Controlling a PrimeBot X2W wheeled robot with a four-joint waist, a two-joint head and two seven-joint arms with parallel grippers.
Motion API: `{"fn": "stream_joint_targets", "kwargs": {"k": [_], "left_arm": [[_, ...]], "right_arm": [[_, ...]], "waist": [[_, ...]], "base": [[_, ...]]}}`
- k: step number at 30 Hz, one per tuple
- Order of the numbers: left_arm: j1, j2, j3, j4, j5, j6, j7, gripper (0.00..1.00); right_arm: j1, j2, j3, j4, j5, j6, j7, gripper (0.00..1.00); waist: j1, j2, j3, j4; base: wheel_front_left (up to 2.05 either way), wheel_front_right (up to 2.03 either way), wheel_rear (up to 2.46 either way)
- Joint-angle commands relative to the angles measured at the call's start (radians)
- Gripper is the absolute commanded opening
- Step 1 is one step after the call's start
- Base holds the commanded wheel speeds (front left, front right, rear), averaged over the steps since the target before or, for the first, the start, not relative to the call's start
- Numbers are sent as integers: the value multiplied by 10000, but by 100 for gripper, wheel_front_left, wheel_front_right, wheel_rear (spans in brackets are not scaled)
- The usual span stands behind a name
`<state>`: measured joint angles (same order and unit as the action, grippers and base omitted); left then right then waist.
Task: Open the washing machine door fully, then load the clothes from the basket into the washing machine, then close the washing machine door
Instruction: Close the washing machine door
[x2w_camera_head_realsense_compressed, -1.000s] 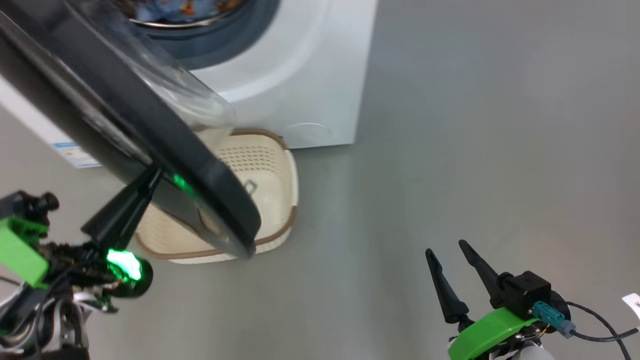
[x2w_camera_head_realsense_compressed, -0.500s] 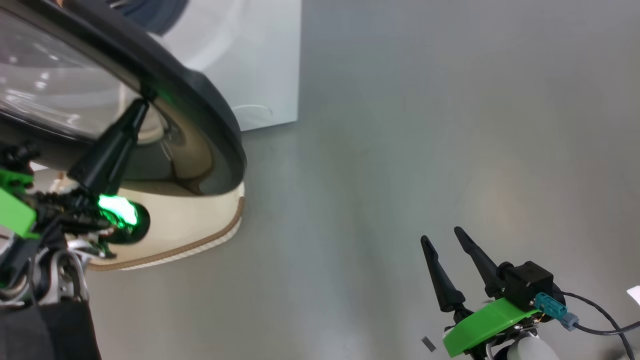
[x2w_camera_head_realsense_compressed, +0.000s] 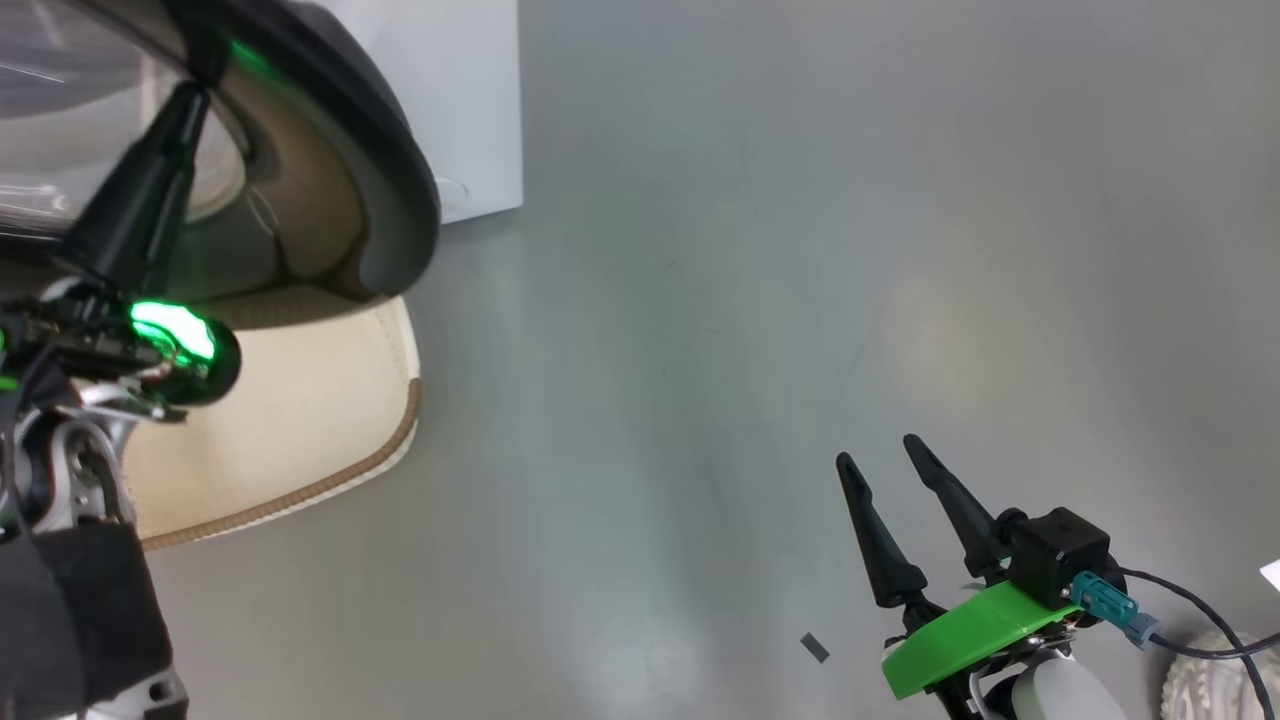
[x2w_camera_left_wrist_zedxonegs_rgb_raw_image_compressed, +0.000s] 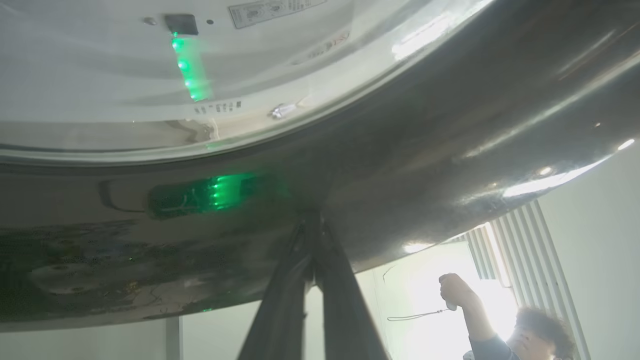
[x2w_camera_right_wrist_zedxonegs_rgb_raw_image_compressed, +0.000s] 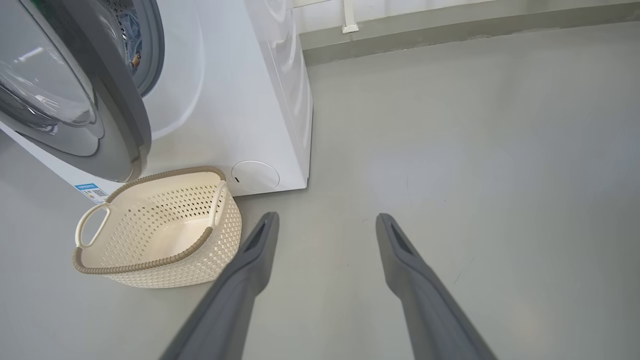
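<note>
Grey, smooth floor (x2w_camera_right_wrist_zedxonegs_rgb_raw_image_compressed: 475, 150) runs back to a pale wall, and a big white front-loading washing machine (x2w_camera_right_wrist_zedxonegs_rgb_raw_image_compressed: 260, 100) stands on it. Its large round door with a glossy black rim and bulging clear glass centre (x2w_camera_right_wrist_zedxonegs_rgb_raw_image_compressed: 120, 100) is swung out from the front. The door's flat face is roughly upright and its lower edge hangs above the basket. Through the gap beside the door I can see the steel drum, with light blue, orange-printed clothes (x2w_camera_right_wrist_zedxonegs_rgb_raw_image_compressed: 131, 30) inside.

My left hand (x2w_camera_head_realsense_compressed: 190, 95) has its two dark fingers pressed together, gripping nothing. The tips touch the door's black rim from its outer side, pointing up and away from me. From the left wrist, that rim curves across the view with my fingertips (x2w_camera_left_wrist_zedxonegs_rgb_raw_image_compressed: 337, 290) against it, and a person (x2w_camera_left_wrist_zedxonegs_rgb_raw_image_compressed: 500, 325) with one arm raised stands beyond.

A small rectangular cream plastic basket with perforated sides and a brown woven rim (x2w_camera_right_wrist_zedxonegs_rgb_raw_image_compressed: 220, 240) sits on the floor just before the machine. Its long axis lies along the front panel, with a white handle at each end.

My right hand (x2w_camera_head_realsense_compressed: 878, 450) is spread wide and holds nothing. It is well apart from the machine, fingers pointing forward over the floor.
</note>
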<state>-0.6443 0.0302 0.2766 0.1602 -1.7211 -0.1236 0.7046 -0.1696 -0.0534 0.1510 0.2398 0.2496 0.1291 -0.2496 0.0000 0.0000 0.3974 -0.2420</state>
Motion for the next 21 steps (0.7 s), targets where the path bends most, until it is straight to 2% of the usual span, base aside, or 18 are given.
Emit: {"fn": "stream_joint_targets", "kwargs": {"k": [1,9,21], "left_arm": [[-307,228,242,-168,136,-68,-33,0],[-581,218,328,139,338,-70,-113,0],[427,204,497,-20,673,-70,-683,0]], "right_arm": [[-178,31,263,-238,116,16,-122,100],[-149,31,162,-219,117,16,-122,100],[-40,31,-15,-37,-81,16,-122,100]], "waist": [[0,0,94,-108],[0,0,103,-183],[0,0,-848,433]], "base": [[0,0,0],[0,0,0],[0,0,0]]}}
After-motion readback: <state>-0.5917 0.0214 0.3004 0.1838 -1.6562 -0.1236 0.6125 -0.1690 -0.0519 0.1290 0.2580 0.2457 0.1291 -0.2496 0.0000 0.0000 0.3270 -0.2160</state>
